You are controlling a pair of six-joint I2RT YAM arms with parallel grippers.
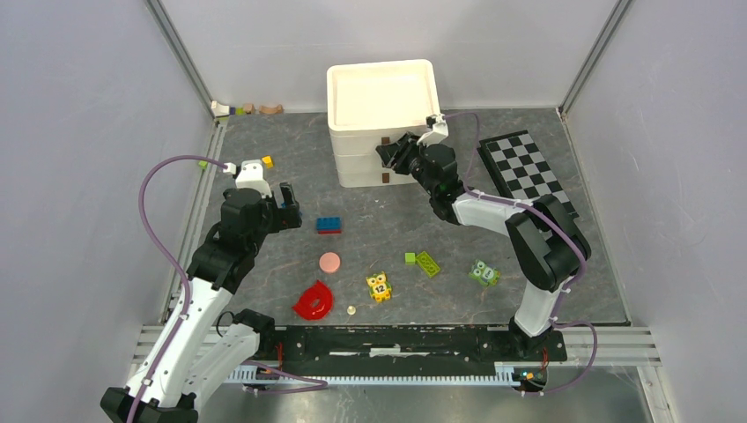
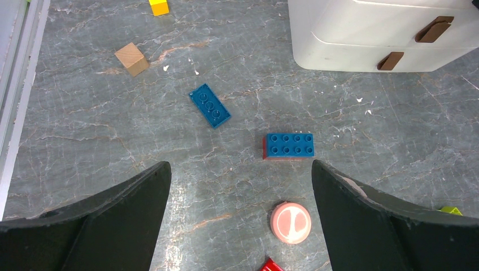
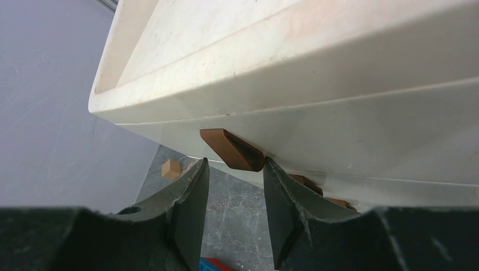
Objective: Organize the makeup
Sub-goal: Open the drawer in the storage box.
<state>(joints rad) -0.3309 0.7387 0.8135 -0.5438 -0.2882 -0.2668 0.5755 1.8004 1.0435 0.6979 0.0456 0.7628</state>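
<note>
The round pink disc (image 1: 329, 262) lies on the grey table, and in the left wrist view (image 2: 291, 222) it sits just inside the right finger. My left gripper (image 1: 287, 204) (image 2: 240, 175) is open and empty, hovering above the table behind the disc. My right gripper (image 1: 394, 156) (image 3: 236, 169) is open, with its fingertips on either side of the top brown handle (image 3: 233, 150) of the white drawer unit (image 1: 379, 123). No finger is closed on the handle. The orange tube, beige stick, black pencil and clear packets are out of view.
A blue brick on a red one (image 1: 329, 225) (image 2: 290, 145), a flat blue brick (image 2: 209, 105), a wooden cube (image 2: 132, 58) and a yellow cube (image 1: 267, 161) lie near the left gripper. A red half-ring (image 1: 314, 300), owl blocks (image 1: 380, 286) (image 1: 484, 273), a green brick (image 1: 428, 263) and a checkerboard (image 1: 527, 172) are also on the table.
</note>
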